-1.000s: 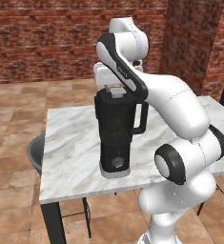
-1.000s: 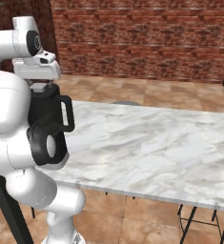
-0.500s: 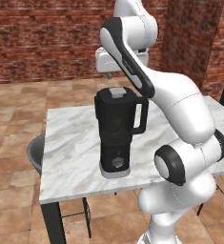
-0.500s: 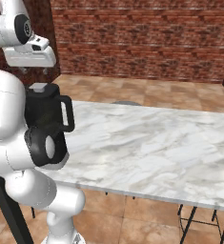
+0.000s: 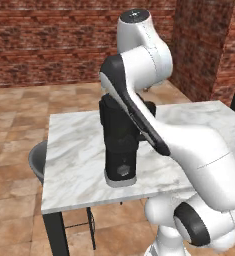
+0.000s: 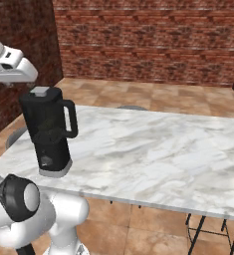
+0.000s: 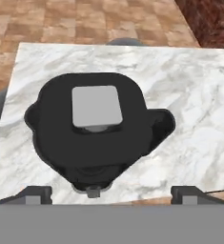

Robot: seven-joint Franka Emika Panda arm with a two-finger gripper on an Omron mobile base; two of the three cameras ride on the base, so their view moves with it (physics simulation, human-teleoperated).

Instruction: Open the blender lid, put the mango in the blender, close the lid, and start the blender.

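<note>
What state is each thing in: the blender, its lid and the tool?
Blender: upright on the table, handle toward the table's middle.
Lid: on the jar, closed, grey cap centred.
Tool: open, higher than the lid but on the robot's side of the blender, holding nothing.

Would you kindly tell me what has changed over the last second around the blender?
The gripper, which was down at the lid a second ago, has risen well clear and now hangs higher up on the robot's side of the blender, not over the lid, jaws open and empty. The lid sits on the blender, which has not moved from its spot near the corner of the marble table, handle on the same side.
</note>
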